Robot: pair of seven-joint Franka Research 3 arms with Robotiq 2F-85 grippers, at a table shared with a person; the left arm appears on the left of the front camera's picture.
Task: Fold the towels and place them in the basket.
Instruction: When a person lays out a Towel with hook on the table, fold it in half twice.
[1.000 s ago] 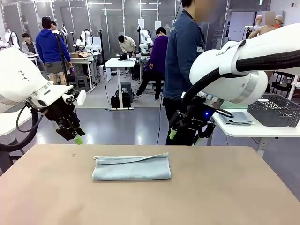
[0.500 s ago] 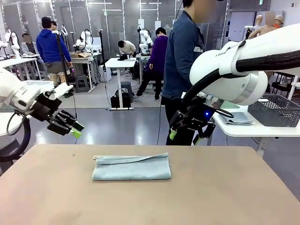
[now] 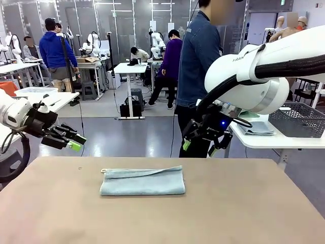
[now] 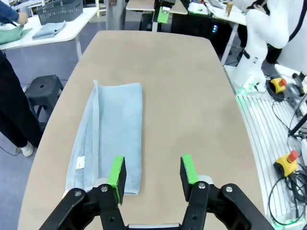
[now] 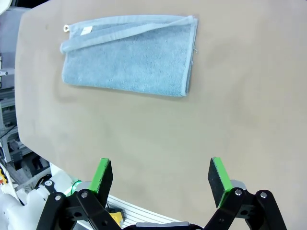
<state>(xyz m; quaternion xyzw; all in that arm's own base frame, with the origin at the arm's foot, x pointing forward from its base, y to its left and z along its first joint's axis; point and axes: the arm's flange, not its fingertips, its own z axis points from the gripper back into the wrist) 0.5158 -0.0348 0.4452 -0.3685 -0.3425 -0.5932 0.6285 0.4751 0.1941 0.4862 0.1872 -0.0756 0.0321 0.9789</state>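
Observation:
A light blue-grey towel lies folded in a long strip on the tan table, with its loop and white label at the left end. My left gripper hovers beyond the table's far left corner, open and holding nothing; in its wrist view the towel lies below and ahead of it. Above the far edge hangs my right gripper, also open and holding nothing, and its wrist view looks down on the towel. The dark lattice basket stands on a white side table at right.
A person in a denim jacket stands at the far side of the table. A folded cloth lies next to the basket on the side table. A black stool stands off the table's far edge.
My left gripper has stayed nearly in place but turned to point sideways toward the table. The right arm and the towel have stayed put.

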